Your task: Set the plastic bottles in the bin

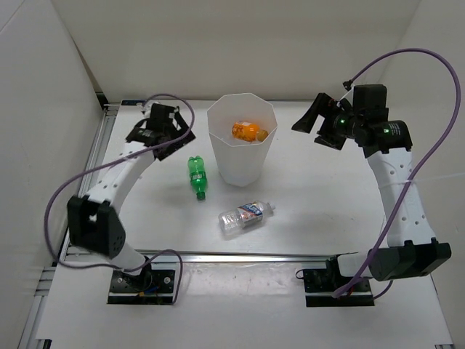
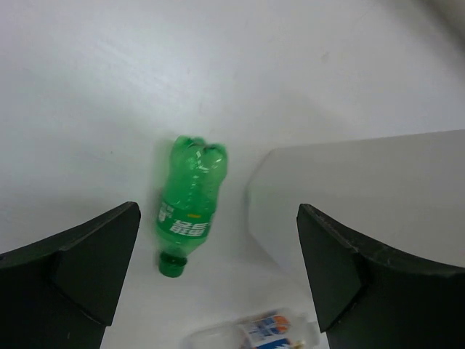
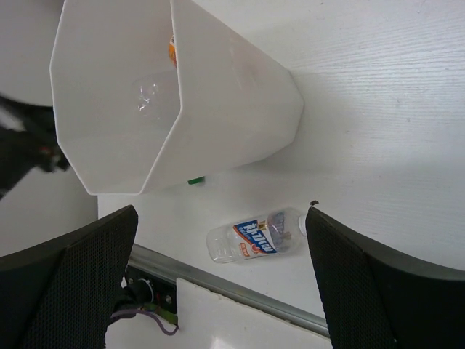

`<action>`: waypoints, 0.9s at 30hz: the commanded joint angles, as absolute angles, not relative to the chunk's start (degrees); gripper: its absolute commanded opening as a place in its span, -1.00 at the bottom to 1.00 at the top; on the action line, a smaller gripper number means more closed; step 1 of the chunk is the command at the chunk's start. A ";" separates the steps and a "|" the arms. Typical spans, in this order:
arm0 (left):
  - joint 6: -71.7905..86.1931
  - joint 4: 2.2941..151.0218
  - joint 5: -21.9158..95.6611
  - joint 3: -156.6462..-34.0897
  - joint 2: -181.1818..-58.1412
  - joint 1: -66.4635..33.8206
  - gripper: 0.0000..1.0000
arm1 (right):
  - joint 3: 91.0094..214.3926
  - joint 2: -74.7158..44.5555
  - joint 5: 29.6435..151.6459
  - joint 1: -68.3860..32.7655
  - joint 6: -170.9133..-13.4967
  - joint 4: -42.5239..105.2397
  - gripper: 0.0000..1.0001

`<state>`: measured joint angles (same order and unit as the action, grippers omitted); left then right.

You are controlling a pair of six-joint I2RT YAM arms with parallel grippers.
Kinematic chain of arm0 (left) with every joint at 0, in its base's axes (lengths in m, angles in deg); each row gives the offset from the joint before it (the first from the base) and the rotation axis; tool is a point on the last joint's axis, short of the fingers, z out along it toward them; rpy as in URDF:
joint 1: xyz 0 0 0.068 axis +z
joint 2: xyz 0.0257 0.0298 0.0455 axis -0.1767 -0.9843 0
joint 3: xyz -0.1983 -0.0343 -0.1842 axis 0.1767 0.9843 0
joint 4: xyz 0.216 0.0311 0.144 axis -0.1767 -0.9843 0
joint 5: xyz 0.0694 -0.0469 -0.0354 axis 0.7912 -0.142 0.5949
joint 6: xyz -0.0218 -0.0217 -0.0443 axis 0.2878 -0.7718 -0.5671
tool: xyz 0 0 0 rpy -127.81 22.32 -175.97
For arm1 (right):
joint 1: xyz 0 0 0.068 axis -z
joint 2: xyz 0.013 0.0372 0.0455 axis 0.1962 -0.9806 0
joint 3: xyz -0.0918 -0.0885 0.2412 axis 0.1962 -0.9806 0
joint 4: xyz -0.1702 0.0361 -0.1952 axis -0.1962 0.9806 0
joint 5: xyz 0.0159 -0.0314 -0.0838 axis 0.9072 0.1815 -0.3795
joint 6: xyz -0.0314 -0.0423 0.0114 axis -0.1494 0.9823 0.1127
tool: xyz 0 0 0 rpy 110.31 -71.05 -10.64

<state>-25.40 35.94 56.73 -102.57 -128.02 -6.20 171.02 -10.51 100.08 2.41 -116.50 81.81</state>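
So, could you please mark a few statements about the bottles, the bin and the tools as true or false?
1. The orange bottle is inside the bin. True.
2. The green bottle stands upright. False: it lies on its side beside the bin.
3. The blue-labelled clear bottle lies outside the bin. True.
4. The left tool grips the green bottle. False: it is open and holds nothing.

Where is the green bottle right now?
The green bottle lies on the table just left of the bin in the top view, cap toward the near edge, with the clear labelled bottle nearer and to its right.
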 commanded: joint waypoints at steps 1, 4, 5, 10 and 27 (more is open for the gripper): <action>-20.60 35.09 51.02 -101.60 -134.86 -6.70 1.00 | 172.34 -11.87 102.07 2.62 -116.42 80.16 1.00; -20.59 35.09 51.02 -100.46 -138.02 -7.40 1.00 | 172.86 -12.40 102.60 2.62 -116.94 80.16 1.00; -20.07 35.09 51.02 -100.45 -139.95 -7.40 1.00 | 172.87 -12.92 102.60 2.62 -116.94 80.16 1.00; -20.07 37.46 48.83 -98.53 -144.36 -7.40 1.00 | 173.48 -12.93 102.60 2.62 -116.42 80.16 1.00; -22.34 37.83 44.25 -98.78 -148.95 -2.57 -0.12 | 172.96 -12.93 101.55 2.62 -115.36 81.21 1.00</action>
